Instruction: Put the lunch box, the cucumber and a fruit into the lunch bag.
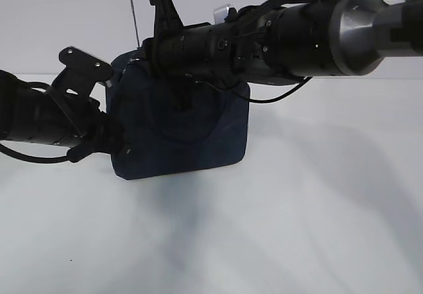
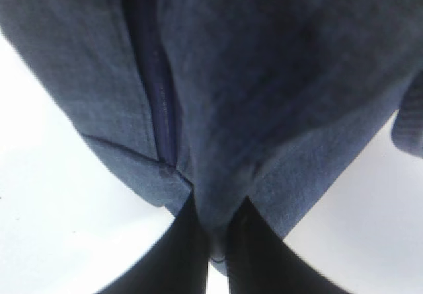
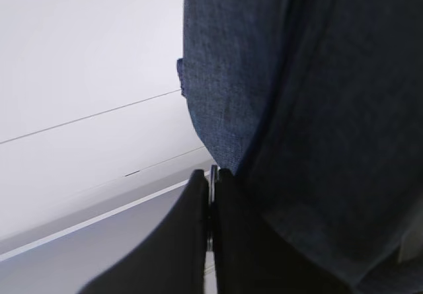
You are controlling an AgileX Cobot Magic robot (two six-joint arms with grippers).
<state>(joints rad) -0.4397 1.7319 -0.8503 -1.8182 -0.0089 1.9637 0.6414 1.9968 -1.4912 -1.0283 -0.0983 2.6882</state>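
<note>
We counted one lunch bag (image 1: 178, 129), dark navy and boxy, standing on the white counter (image 1: 297, 228), and two arms reaching to it. The left claw (image 2: 215, 231) met the bag at its left side; in the left wrist view its two dark fingers (image 2: 182, 248) pinched a fold of the navy fabric just beside the zipper (image 2: 162, 102). The right arm (image 1: 277, 36) stretched across above the bag's top. In the right wrist view the right claw (image 3: 211, 195) sat nearly closed at the bag's edge, a thin silvery piece between its fingertips; we could not tell what that piece was. We saw one bag only; its inside was hidden from us.
</note>
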